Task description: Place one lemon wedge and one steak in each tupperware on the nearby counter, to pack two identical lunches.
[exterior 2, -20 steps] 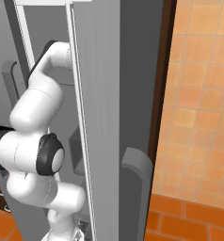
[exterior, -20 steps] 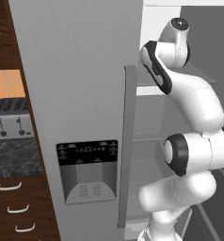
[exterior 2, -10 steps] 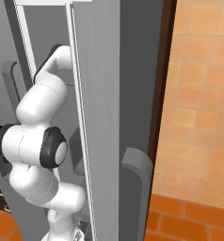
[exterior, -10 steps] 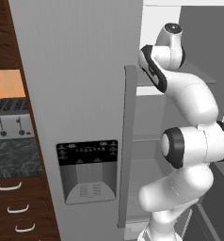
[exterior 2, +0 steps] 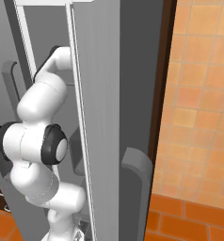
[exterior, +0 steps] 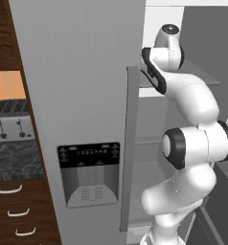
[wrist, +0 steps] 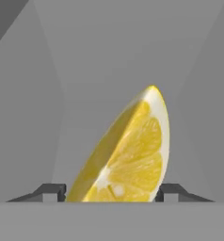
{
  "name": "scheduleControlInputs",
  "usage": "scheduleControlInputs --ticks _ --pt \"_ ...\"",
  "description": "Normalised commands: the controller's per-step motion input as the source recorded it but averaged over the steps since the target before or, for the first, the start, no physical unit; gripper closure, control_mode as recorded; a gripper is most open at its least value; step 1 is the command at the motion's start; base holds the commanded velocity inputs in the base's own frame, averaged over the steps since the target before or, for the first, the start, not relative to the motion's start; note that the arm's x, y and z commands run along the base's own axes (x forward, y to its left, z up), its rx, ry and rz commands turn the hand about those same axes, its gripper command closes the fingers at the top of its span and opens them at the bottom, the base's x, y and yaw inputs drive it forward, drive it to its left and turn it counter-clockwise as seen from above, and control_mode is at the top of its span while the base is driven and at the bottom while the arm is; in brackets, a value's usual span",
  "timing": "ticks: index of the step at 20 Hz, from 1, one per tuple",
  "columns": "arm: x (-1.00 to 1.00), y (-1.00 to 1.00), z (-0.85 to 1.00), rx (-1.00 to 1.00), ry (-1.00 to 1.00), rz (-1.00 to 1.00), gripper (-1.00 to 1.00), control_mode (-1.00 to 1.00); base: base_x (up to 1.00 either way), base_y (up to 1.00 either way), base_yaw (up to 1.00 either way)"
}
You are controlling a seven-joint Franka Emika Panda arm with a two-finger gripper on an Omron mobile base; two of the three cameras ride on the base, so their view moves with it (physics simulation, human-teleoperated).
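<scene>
So the gripper [wrist: 111, 192] has just started squeezing in from wide open, and now its two dark fingertips [wrist: 52, 190] sit right at either side of a lemon wedge [wrist: 128, 153], touching or near enough. I can't tell yet if it's a proper grip or just contact. The wedge stands tilted on a pale grey shelf inside the fridge, filling the space between the jaws. If this holds, that's one lemon picked, but it looks like early days: nothing is in any tupperware here. Further out, the white arm [exterior: 192, 143] reaches deep past the fridge door [exterior: 82, 95], with the long door handle [exterior: 130, 148] close beside it, so backing out looks tight. The counter [exterior: 15, 160] with a toaster [exterior: 10, 119] sits off to the left.
</scene>
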Motion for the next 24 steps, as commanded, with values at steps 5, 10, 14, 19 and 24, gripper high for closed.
scheduleControlInputs --ticks 5,10,14,19,24 --pt "-0.15 -0.01 -0.07 0.00 -0.08 0.00 1.00 -1.00 0.00 0.00 0.00" --pt "-1.00 -0.18 0.27 0.03 -0.04 -0.03 1.00 -1.00 0.00 0.00 0.00" --pt "-1.00 -0.14 0.00 0.00 -0.04 -0.01 1.00 -1.00 0.00 0.00 0.00" --pt "-1.00 0.00 -0.01 -0.01 0.00 0.00 1.00 -1.00 0.00 0.00 0.00" --pt "-1.00 0.06 -0.11 -0.07 0.00 0.00 1.00 -1.00 0.00 0.00 0.00"
